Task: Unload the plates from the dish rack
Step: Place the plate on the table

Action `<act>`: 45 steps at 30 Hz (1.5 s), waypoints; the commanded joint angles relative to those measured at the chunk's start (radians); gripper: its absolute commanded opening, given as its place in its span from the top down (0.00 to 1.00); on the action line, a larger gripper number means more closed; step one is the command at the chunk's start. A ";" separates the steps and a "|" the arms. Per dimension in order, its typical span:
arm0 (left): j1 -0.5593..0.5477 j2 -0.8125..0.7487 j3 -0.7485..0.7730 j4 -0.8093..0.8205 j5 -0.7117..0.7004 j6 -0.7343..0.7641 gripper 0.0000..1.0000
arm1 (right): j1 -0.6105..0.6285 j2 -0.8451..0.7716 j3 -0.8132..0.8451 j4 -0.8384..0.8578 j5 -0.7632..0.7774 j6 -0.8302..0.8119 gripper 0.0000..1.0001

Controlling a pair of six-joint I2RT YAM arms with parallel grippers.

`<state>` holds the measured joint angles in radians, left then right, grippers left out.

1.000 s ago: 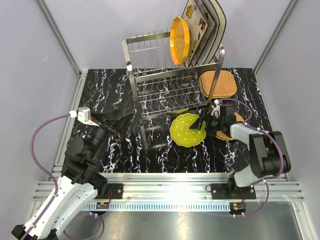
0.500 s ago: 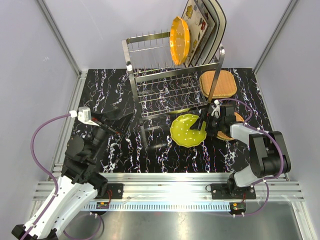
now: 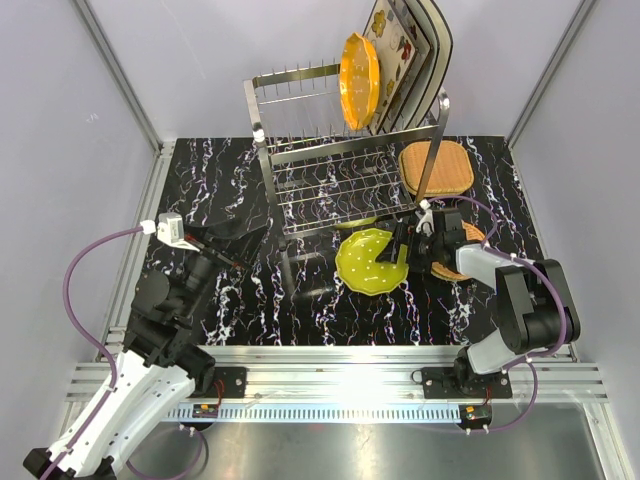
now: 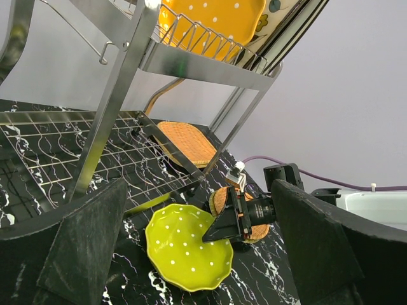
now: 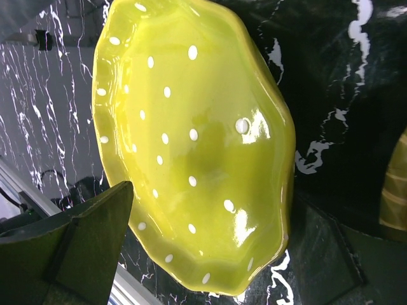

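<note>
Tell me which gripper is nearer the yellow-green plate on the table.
Right. The right gripper is at the right edge of the plate; the left gripper hangs well off to its left.

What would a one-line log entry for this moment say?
left tool: open, empty | right tool: open, at green plate | green plate: on table | orange plate: in rack

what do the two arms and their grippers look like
The left arm and right arm have white shells with chunky black joints, and a purple cable loops along each. The left gripper and right gripper each carry two broad, matt black, wedge-shaped fingers.
</note>
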<state>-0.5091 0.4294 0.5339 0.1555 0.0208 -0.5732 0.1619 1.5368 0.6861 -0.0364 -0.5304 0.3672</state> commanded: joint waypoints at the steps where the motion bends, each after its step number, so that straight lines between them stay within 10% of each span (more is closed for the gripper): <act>1: 0.004 0.008 0.020 0.024 -0.019 0.010 0.01 | 0.022 0.005 0.047 0.003 0.017 -0.031 0.00; 45: 0.003 0.061 0.102 -0.065 -0.074 0.033 0.01 | 0.088 -0.072 0.188 -0.203 0.231 -0.117 0.02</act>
<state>-0.5091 0.4732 0.5587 0.0940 0.0017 -0.5610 0.2394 1.5360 0.8227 -0.2337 -0.3229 0.2756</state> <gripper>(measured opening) 0.985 0.984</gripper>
